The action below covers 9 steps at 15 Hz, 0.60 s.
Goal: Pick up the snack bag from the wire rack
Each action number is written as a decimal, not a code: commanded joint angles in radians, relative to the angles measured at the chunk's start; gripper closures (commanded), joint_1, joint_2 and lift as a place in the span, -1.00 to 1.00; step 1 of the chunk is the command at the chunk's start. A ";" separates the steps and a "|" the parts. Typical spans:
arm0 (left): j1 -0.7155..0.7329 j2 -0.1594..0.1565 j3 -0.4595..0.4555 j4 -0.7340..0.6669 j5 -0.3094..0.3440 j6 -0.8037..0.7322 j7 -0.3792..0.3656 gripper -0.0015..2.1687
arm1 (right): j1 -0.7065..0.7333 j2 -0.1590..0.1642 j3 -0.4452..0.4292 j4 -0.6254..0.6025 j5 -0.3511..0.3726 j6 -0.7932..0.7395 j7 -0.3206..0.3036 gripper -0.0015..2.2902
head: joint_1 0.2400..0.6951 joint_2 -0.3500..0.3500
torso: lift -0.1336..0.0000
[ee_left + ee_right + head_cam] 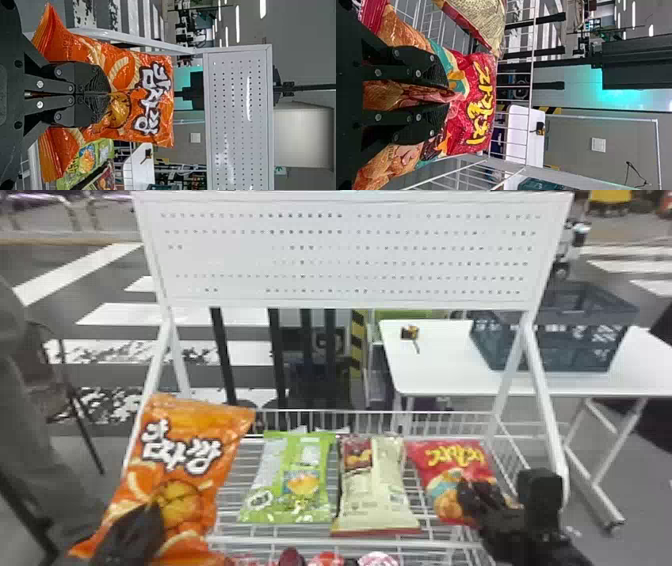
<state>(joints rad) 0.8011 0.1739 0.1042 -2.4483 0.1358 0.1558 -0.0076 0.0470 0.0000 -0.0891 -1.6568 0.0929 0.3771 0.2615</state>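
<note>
At the left of the head view my left gripper (131, 535) is in front of the large orange snack bag (182, 470), which stands tilted at the rack's left end. The left wrist view has my left gripper (107, 94) closed in front of the orange bag (126, 63). On the right of the wire rack (365, 544) lies a red snack bag (450, 470), with my right gripper (475, 502) over its lower part. In the right wrist view my right gripper (449, 95) is closing on the red bag (484, 103).
A green bag (300, 485) and a cream bag (377, 490) lie side by side between the grippers. Above the rack stands a white perforated panel (340, 255) on slanted posts (546, 390). Behind are a white table (435, 370) and a dark crate (555, 335).
</note>
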 commanded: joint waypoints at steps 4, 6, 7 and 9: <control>0.010 0.007 0.000 -0.003 0.002 0.000 0.000 0.78 | 0.109 0.001 0.042 -0.181 -0.015 -0.006 -0.073 0.87 | 0.14 0.00 | 1.00; 0.013 0.013 0.000 -0.005 0.004 -0.006 0.001 0.78 | 0.205 0.001 0.077 -0.322 -0.013 -0.022 -0.145 0.87 | 0.14 0.00 | 1.00; 0.015 0.016 0.000 -0.006 0.005 -0.009 0.001 0.78 | 0.241 0.001 0.088 -0.373 -0.021 -0.025 -0.165 0.87 | 0.14 0.00 | 1.00; 0.018 0.018 0.000 -0.009 0.007 -0.012 0.000 0.78 | 0.332 0.001 0.104 -0.489 -0.045 -0.040 -0.172 0.87 | 0.14 0.00 | 1.00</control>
<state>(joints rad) 0.8174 0.1899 0.1043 -2.4551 0.1415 0.1463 -0.0073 0.3199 0.0000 0.0045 -2.0706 0.0658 0.3453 0.0881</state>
